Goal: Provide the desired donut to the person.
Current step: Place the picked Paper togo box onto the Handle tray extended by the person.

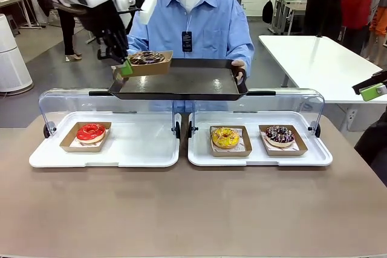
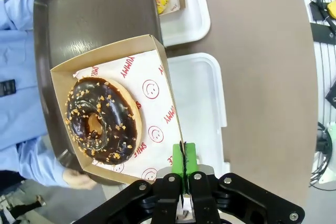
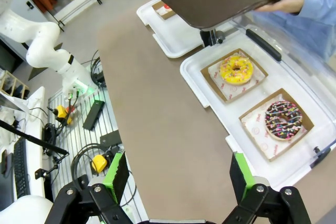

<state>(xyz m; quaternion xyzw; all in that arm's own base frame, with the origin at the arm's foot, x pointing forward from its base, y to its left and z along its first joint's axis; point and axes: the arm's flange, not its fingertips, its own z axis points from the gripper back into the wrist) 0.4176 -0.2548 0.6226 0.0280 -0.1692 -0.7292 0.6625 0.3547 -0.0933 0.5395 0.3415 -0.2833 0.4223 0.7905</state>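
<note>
Over the dark tray's (image 1: 181, 83) far-left corner: one chocolate donut (image 1: 147, 58) with nut crumbs is lying in its cardboard box (image 1: 158, 67). The box is overhanging the tray's left edge; whether it is resting on the tray, cannot tell.
Left gripper (image 1: 125, 67): is clenching one wall of that box between its green pads.
Dark tray, count one: the person (image 1: 199, 22) is holding it by both ends, above the table's (image 1: 193, 209) far edge.
White trays, count two: lying side by side along the table's far edge.
Left white tray (image 1: 133, 149): is carrying one boxed red donut (image 1: 91, 132) at its left end.
Right white tray (image 1: 260, 156): is carrying two boxed donuts, one yellow donut (image 1: 225, 138) and one sprinkled donut (image 1: 280, 135).
Right gripper (image 1: 375, 90): is hanging beyond the table's right edge, fingers spread wide, grasping nothing.
</note>
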